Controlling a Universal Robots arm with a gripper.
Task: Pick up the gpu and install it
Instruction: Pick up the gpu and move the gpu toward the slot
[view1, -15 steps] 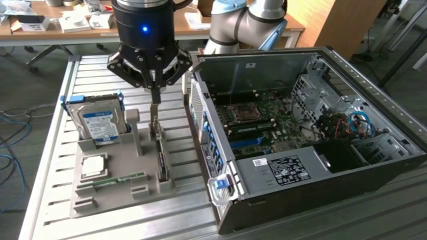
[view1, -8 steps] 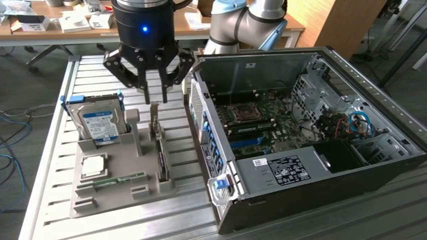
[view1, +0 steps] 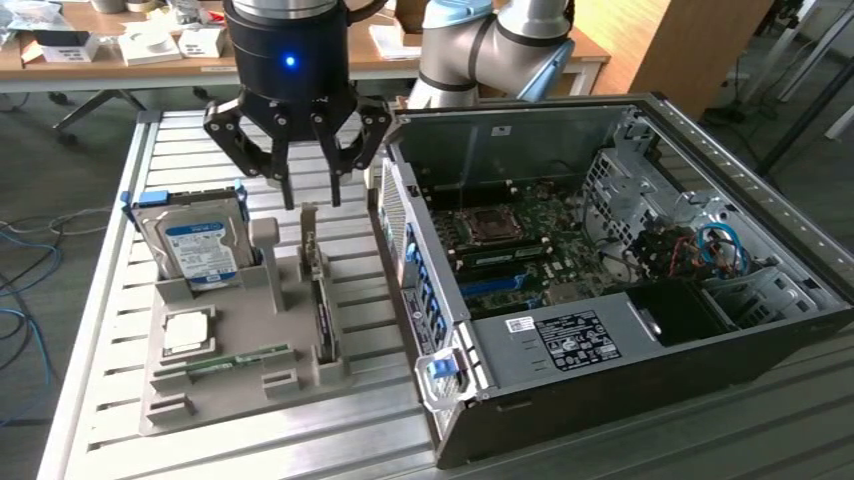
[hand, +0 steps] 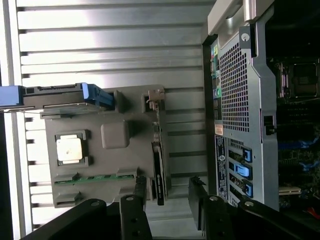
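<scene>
Gripper: we see the gripper (view1: 310, 193) with its dark fingers (view1: 276, 172) spread wide apart and nothing between them; it holds nothing.
Gripper position: it hangs over the grey holder tray (view1: 240, 335), above the gpu and clear of it, with the computer case on the exterior view's right.
Wrist view of the tool: the gripper (hand: 170, 200) shows two finger ends (hand: 141, 192) parted, and the card's line runs toward the gap between them.
Gpu: the gpu (view1: 320, 300) stands on edge in a slot of the tray, very slim, dark along its length, with a light grey bracket at its far end in the exterior view. In the wrist view we find the gpu (hand: 158, 167) along the tray (hand: 102, 162) edge nearest the case.
Post: a grey upright post (view1: 268, 255) rises from the tray just beside the card.
Hard drive: a blue-framed silver hard drive (view1: 198, 240) stands upright at the tray's far corner, well apart from the card.
Processor: a square silver chip (view1: 187, 331) lies flat in its tray pocket.
Memory stick: a slim green memory stick (view1: 235, 360) stands on edge near the tray's front.
Computer case: the computer case (view1: 601, 335) lies open on its side just beside the tray, its motherboard (view1: 527, 235) exposed.
Table: everything rests on a slatted metal table (view1: 174, 140).
</scene>
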